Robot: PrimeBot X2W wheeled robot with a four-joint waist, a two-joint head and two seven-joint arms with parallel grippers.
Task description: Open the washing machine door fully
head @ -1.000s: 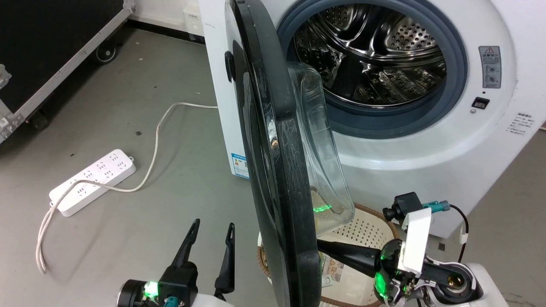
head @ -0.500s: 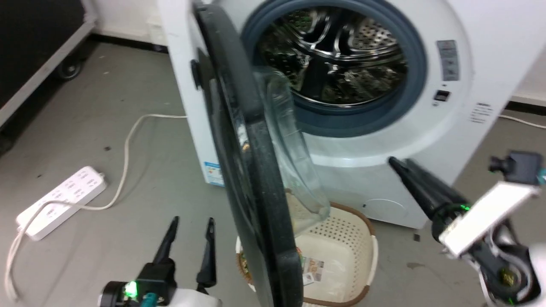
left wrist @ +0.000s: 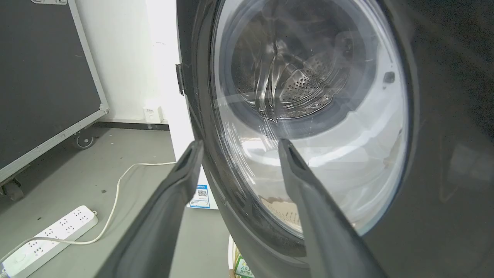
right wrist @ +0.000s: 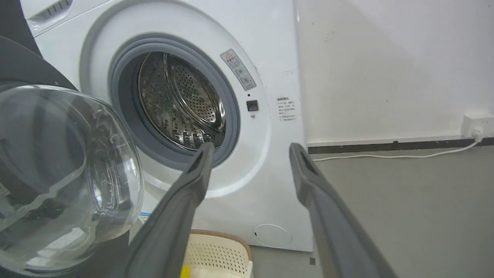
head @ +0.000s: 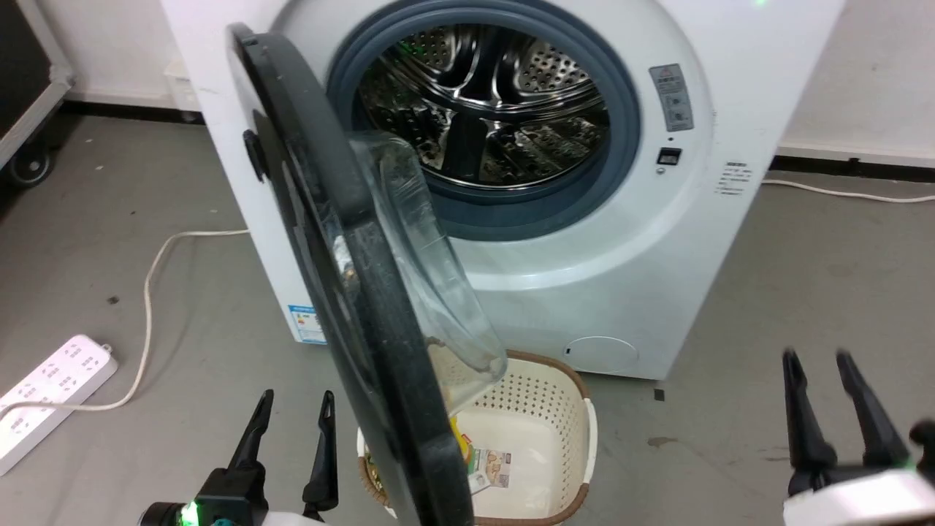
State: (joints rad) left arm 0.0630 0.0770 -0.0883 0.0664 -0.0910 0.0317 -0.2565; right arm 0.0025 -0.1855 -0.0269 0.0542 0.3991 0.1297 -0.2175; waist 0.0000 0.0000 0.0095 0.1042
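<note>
My view: washing machine door (head: 372, 314) stands approx edge-on, hinged at left, drum (head: 482, 109) exposed. I judge job part done, more swing to go. L gripper (head: 297, 398) near door's outer face, R gripper (head: 817, 358) well apart; both w/ fingers spread, empty.

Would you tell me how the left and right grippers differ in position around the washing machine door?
The left gripper is close to the washing machine door, on its outer side; the right gripper is on its glass-bowl side, well clear. The left gripper faces the door; the right gripper faces the washing machine. Both are open, empty.
</note>
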